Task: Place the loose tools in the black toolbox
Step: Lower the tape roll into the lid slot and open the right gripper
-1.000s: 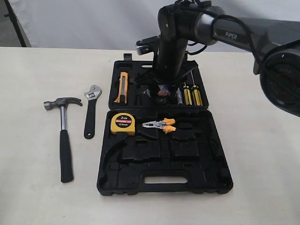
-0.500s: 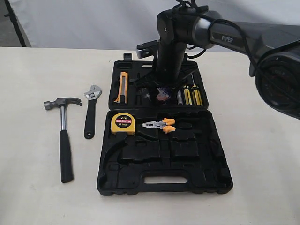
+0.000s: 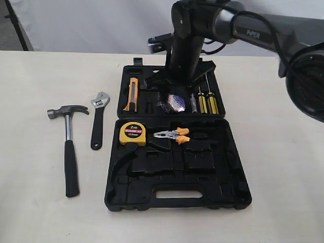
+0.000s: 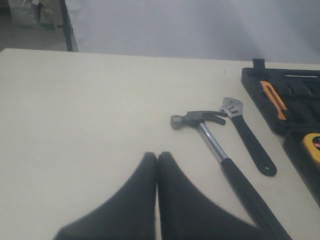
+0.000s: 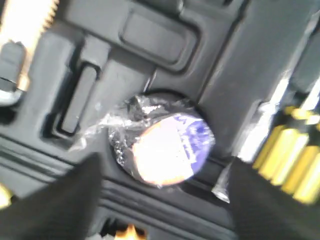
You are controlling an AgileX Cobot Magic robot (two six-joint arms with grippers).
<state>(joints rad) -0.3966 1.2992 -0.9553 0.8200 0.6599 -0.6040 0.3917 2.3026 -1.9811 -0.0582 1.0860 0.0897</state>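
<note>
The blue-white tape roll (image 3: 175,103) (image 5: 165,145) in clear wrap lies in a round recess of the black toolbox's (image 3: 217,172) far half. My right gripper (image 3: 179,82) (image 5: 165,167) hangs just above it, open, one finger on each side and neither touching it. The claw hammer (image 3: 71,167) (image 4: 210,137) and the adjustable wrench (image 3: 97,124) (image 4: 250,145) lie side by side on the table left of the toolbox (image 4: 250,80). My left gripper (image 4: 157,156) is shut and empty, well above the table short of the hammer; the exterior view does not show it.
In the case sit a yellow tape measure (image 3: 132,133), orange-handled pliers (image 3: 173,135), an orange utility knife (image 3: 132,94) and yellow screwdrivers (image 3: 207,104). The near half has moulded recesses and a handle slot (image 3: 178,194). The right arm (image 3: 243,30) spans the back right.
My right gripper has risen off the tape roll, which now lies uncovered in its recess. Hammer and wrench have not moved.
</note>
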